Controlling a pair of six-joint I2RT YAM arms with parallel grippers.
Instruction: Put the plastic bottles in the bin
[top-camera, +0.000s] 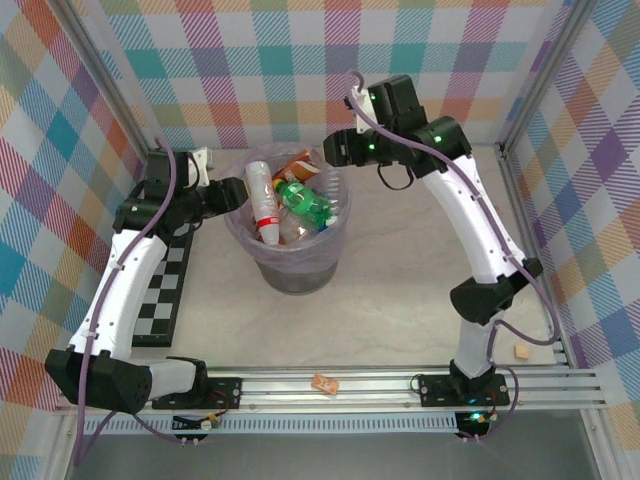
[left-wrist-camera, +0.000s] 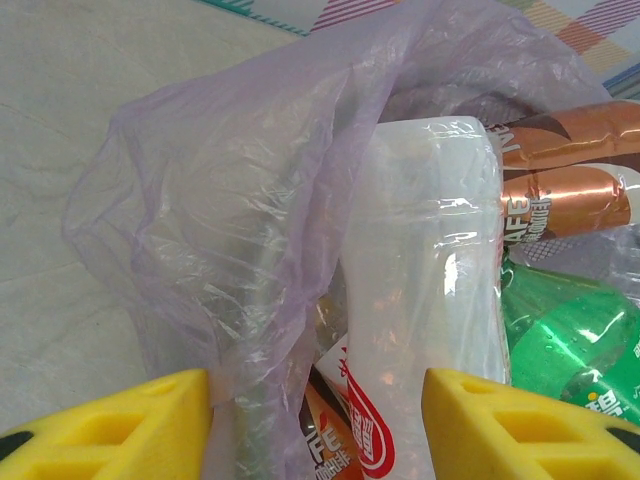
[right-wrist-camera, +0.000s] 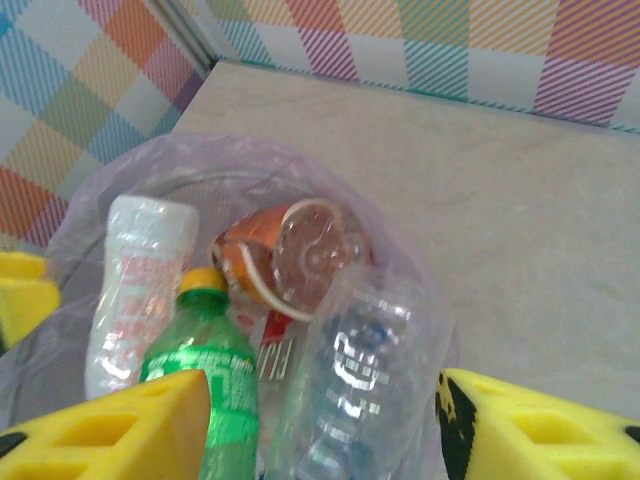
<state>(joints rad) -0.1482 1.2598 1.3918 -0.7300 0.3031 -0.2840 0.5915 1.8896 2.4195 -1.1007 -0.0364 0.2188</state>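
Observation:
The grey bin (top-camera: 290, 262) with its lilac bag (left-wrist-camera: 220, 200) stands mid-table and holds several bottles. Among them are a white bottle (top-camera: 262, 198) with a red label, a green bottle (top-camera: 305, 203), an amber-brown bottle (top-camera: 300, 164) and a clear bottle (right-wrist-camera: 360, 370). My left gripper (top-camera: 240, 194) is at the bin's left rim, open, with the bag edge and the white bottle (left-wrist-camera: 425, 250) between its yellow fingers (left-wrist-camera: 110, 425). Over the back right rim my right gripper (top-camera: 335, 150) hangs open. Below its spread fingers (right-wrist-camera: 540, 430) lie the clear bottle and the green bottle (right-wrist-camera: 205, 380).
A black and white checkered strip (top-camera: 165, 300) lies on the table left of the bin. One small tan block (top-camera: 325, 383) sits on the front rail, another (top-camera: 520, 351) near the right arm's base. Plaid walls close in the back and sides.

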